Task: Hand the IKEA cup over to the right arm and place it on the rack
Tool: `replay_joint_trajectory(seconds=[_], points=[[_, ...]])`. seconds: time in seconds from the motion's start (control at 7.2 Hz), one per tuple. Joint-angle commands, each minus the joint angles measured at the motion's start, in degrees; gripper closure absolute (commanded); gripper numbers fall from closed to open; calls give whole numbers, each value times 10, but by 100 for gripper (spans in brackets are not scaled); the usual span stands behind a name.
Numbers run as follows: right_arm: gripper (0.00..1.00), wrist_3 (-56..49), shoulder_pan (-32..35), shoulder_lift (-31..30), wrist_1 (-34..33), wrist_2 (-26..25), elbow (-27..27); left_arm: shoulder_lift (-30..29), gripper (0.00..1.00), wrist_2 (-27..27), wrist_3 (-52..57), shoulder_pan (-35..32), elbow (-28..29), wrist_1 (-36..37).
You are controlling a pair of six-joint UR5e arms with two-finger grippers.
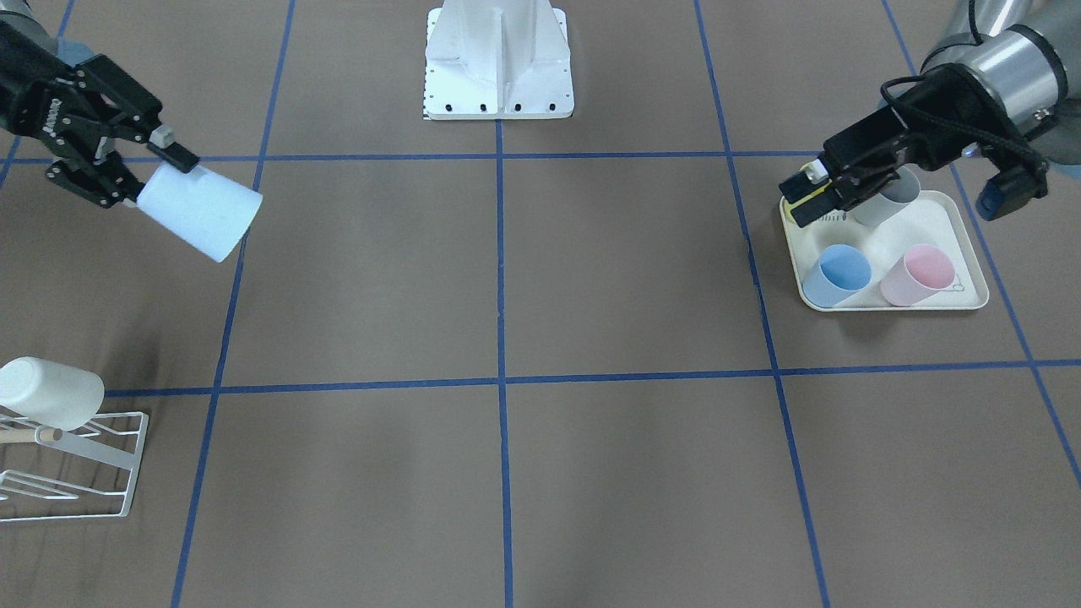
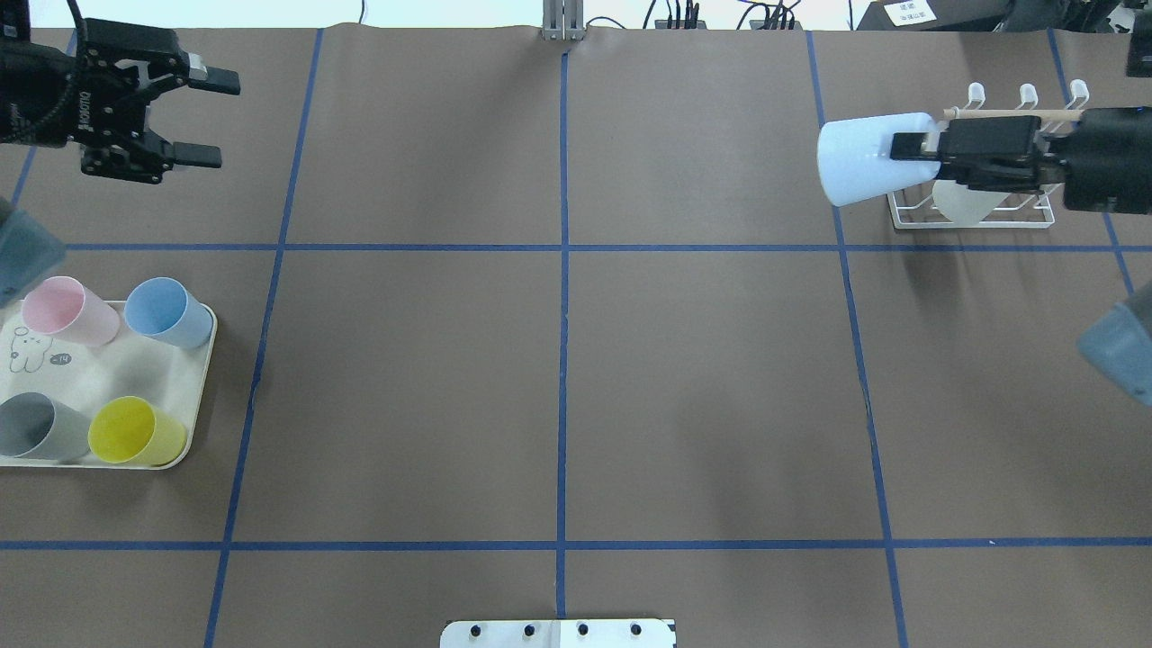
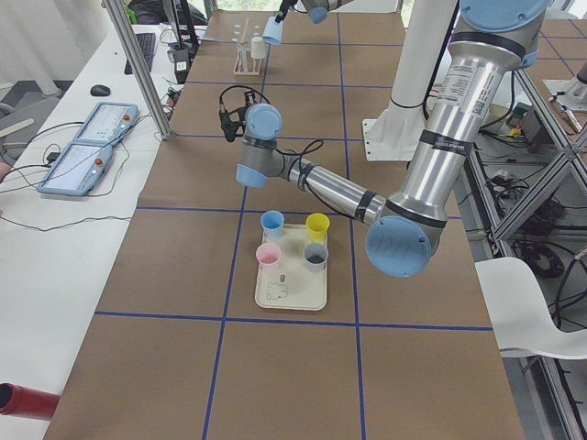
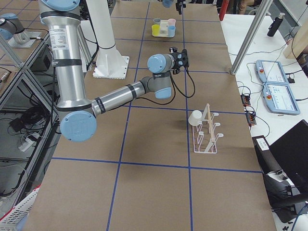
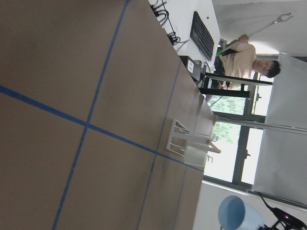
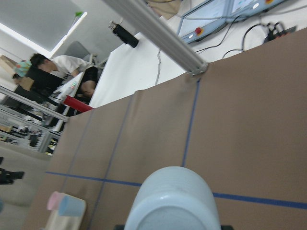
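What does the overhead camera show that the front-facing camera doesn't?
Only overhead: the yellow cup in full on the tray, and the three capped prong tips of the rack. Only front-facing: more than the edge of the robot's white pedestal, and the white cup on the rack unobstructed. Both: the right claw shut on the pale cup, the left claw open, plus the pink cup, blue cup and grey cup.

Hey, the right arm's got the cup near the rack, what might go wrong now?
The pale blue cup lies sideways in the right gripper, held only near its narrow end, so it might slip or tilt. The rack already carries a white cup; coming down close to it could knock that cup off or shove the light wire rack.
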Motion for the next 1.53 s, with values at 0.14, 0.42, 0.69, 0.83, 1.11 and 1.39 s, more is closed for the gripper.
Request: replay_joint_trajectory(seconds=[0.14, 0.42, 0.69, 0.83, 1.11, 1.39], points=[[82, -279, 137, -18, -249, 96, 1, 37, 0, -7, 210, -43, -3, 112], [82, -414, 159, -19, -393, 74, 1, 70, 0, 1, 300, -65, -3, 139], [82, -505, 153, -3, -546, 21, 6, 88, 0, 17, 341, -74, -3, 145], [82, -540, 154, 17, -597, 22, -1, 90, 0, 19, 341, -74, -3, 145], [82, -546, 152, 22, -619, 21, -17, 96, 0, 19, 341, -74, -8, 145], [82, -546, 150, 47, -616, 24, -62, 97, 0, 19, 341, -74, -8, 145]])
